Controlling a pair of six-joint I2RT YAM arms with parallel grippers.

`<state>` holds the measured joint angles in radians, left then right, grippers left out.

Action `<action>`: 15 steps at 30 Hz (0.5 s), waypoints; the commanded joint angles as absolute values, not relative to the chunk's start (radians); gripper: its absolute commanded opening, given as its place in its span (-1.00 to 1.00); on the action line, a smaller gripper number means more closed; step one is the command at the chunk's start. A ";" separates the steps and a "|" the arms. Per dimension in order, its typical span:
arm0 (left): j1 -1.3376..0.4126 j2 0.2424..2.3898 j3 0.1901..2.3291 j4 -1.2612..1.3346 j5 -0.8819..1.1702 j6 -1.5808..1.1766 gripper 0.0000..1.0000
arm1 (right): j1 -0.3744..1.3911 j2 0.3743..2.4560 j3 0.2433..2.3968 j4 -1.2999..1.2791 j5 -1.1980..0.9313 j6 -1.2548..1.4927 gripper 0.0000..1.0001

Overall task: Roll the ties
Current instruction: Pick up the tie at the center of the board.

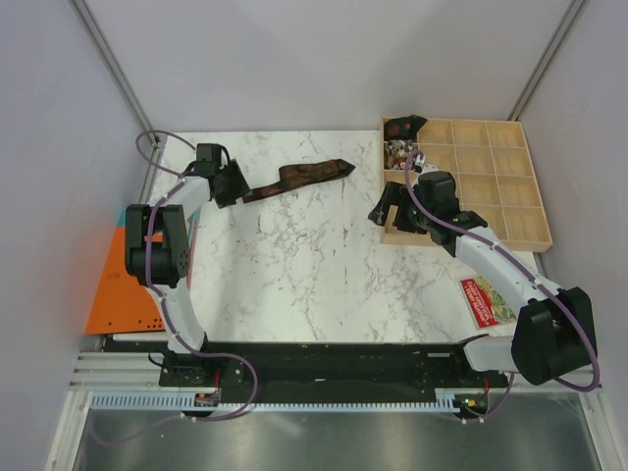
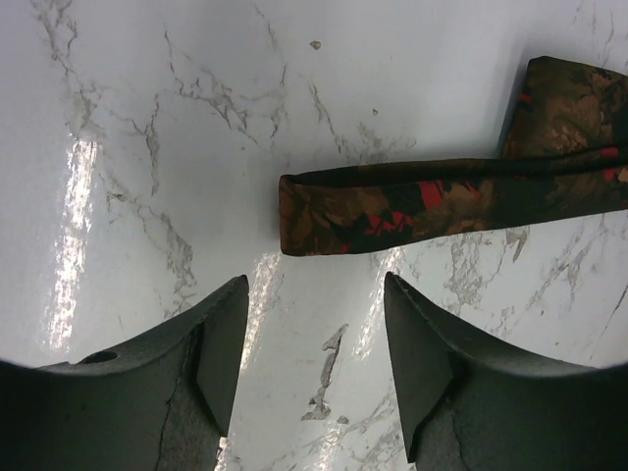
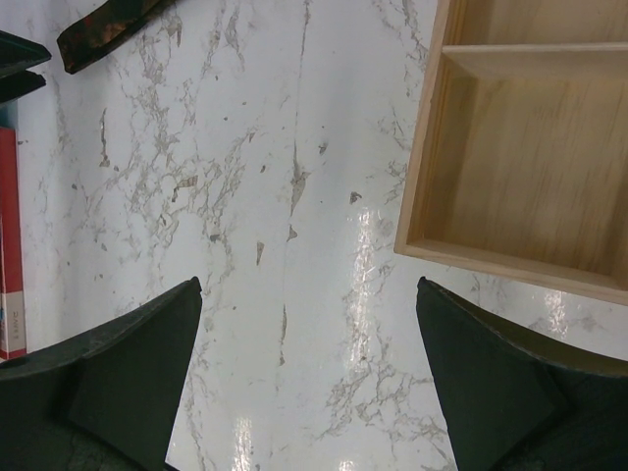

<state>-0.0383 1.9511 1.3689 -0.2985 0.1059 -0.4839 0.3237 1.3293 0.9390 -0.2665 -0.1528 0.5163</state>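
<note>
A dark brown tie (image 1: 299, 178) with a reddish pattern lies flat on the marble table (image 1: 294, 265), running from the far left toward the middle. Its narrow, blunt end (image 2: 294, 214) shows in the left wrist view just beyond my left gripper's (image 2: 314, 285) tips. That gripper (image 1: 232, 186) is open, with only bare marble between its fingers (image 2: 221, 343). My right gripper (image 1: 392, 212) hovers by the wooden tray's left edge, open and holding nothing (image 3: 306, 294). The tie's end (image 3: 98, 34) appears far off in the right wrist view.
A wooden tray (image 1: 510, 196) with several compartments stands at the back right; dark fabric bundles (image 1: 402, 128) fill its far-left cells. Its corner (image 3: 432, 245) is beside my right fingers. A red card (image 1: 486, 299) lies near the right arm, and an orange board (image 1: 123, 289) sits off the table's left.
</note>
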 commanded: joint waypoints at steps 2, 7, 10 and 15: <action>-0.035 1.990 1.425 -0.301 0.084 -0.448 0.27 | 0.325 1.330 0.942 -0.241 -0.160 0.494 0.96; -0.035 2.016 1.440 -0.302 0.075 -0.449 0.27 | 0.327 1.336 0.939 -0.241 -0.158 0.489 0.96; -0.035 2.034 1.451 -0.301 0.078 -0.449 0.26 | 0.325 1.336 0.936 -0.241 -0.158 0.489 0.96; -0.035 2.054 1.465 -0.301 0.066 -0.453 0.22 | 0.325 1.339 0.934 -0.241 -0.155 0.486 0.96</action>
